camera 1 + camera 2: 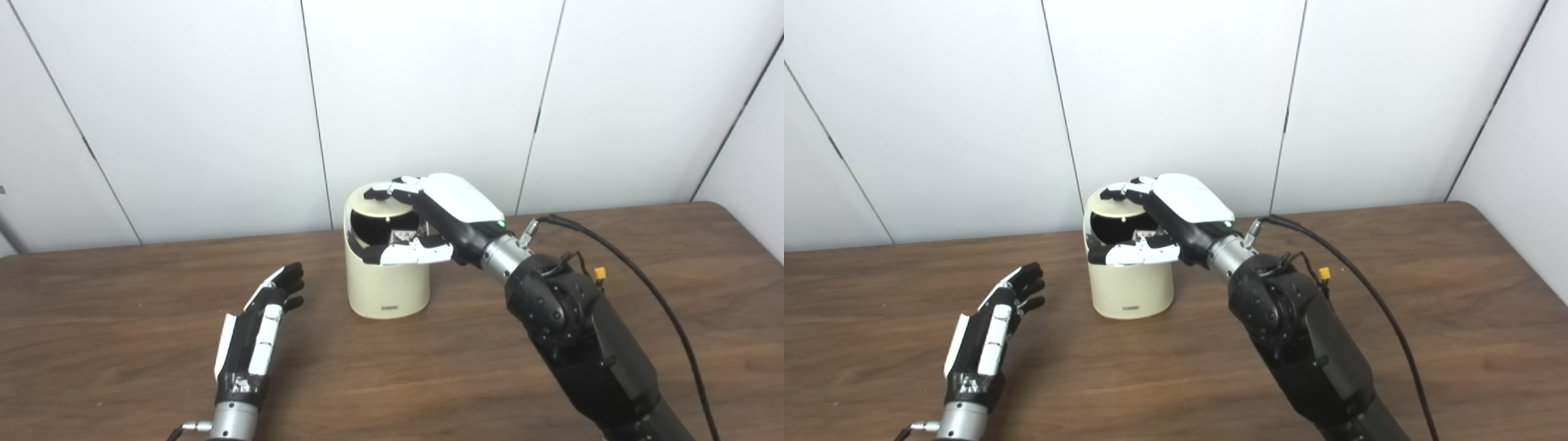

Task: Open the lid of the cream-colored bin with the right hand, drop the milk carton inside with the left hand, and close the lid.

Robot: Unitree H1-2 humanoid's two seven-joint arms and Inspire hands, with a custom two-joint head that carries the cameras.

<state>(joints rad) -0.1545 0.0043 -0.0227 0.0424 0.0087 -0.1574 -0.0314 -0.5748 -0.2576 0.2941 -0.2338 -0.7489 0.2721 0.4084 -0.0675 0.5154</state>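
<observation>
The cream-colored bin stands upright mid-table. Its lid is tilted up, leaving a dark opening at the front. Inside that opening shows a small pale printed object, seemingly the milk carton's top; the rest of it is hidden. My right hand lies over the bin from the right, with its fingers spread on top of the lid and the thumb lying across the bin's front rim. To the left of the bin my left hand rests low over the table, open and holding nothing.
The brown wooden table ends against white wall panels just behind the bin. A black cable loops from my right wrist over the table's right side. The table's right corner is rounded.
</observation>
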